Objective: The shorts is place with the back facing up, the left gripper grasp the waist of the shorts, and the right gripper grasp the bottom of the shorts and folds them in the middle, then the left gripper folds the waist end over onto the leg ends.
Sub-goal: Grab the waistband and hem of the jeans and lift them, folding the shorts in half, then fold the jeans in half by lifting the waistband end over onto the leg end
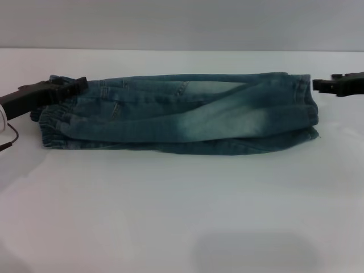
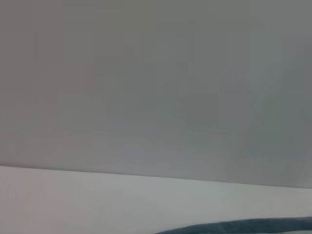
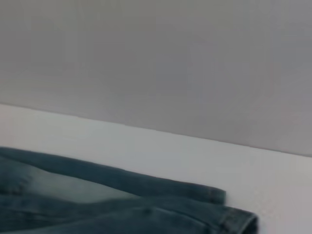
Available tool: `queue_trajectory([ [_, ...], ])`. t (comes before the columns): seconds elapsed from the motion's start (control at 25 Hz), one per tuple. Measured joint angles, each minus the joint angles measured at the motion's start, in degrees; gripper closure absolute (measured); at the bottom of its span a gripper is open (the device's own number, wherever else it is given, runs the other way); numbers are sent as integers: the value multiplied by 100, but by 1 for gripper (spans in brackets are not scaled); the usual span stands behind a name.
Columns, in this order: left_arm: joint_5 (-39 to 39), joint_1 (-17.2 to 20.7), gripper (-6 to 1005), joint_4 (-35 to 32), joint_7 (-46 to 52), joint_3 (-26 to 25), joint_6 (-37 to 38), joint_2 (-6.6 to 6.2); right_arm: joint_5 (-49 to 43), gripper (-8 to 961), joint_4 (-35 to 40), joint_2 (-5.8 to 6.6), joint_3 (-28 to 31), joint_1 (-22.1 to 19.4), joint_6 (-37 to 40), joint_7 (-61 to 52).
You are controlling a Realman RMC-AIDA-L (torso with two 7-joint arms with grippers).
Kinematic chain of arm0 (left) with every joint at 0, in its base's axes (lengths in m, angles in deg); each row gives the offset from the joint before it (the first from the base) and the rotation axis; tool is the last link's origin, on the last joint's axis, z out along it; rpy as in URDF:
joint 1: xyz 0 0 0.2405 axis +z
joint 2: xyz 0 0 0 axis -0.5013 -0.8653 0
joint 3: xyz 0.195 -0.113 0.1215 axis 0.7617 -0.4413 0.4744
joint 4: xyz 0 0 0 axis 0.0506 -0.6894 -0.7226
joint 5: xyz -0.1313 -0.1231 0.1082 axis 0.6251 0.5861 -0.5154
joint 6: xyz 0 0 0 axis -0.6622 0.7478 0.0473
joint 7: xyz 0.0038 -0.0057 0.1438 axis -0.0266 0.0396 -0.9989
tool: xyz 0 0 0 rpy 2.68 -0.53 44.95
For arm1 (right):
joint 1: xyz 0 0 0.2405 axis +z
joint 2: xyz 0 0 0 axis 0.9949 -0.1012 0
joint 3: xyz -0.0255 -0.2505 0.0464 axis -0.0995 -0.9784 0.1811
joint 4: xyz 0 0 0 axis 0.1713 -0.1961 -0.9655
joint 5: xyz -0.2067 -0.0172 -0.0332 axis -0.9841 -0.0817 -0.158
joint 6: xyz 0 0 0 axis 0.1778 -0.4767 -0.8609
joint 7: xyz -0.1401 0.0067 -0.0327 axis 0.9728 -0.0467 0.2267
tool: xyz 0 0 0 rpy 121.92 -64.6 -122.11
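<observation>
The blue denim shorts (image 1: pixel 182 116) lie folded lengthwise in a long band across the white table. The waist end (image 1: pixel 52 122), with its puckered elastic, is at the left. The bottom of the shorts (image 1: pixel 307 108) is at the right. My left gripper (image 1: pixel 79 85) reaches in from the left, and its tip overlaps the far corner of the waist. My right gripper (image 1: pixel 317 84) hovers just right of the hems, apart from the cloth. The right wrist view shows the stacked hem edges (image 3: pixel 234 219). In the left wrist view only a thin strip of the denim (image 2: pixel 253 226) shows.
The white table (image 1: pixel 182 216) stretches wide in front of the shorts, and a grey wall (image 1: pixel 182 23) stands behind it. A thin dark cable (image 1: pixel 11 136) hangs by the left arm at the picture's edge.
</observation>
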Motion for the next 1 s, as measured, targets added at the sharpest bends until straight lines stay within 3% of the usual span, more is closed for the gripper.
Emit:
queue_trajectory([
  [0.16, 0, -21, 280, -11, 11, 42, 287, -51, -496, 420, 231, -8, -6, 130, 92, -344],
  [0.44, -1, 10, 287, -75, 239, 79, 760, -200, -484, 419, 231, -64, -116, 117, -22, -191],
  [0.6, -100, 85, 292, -169, 661, 105, 1003, -360, -305, 419, 100, -76, -308, 55, -198, -73],
  [0.68, -395, 100, 294, -218, 962, 122, 1015, -505, 128, 419, 25, -77, -420, -18, -217, 207],
  [1.0, -716, 170, 303, -250, 1021, 117, 515, -483, 473, 420, -93, -80, -598, -35, -250, 492],
])
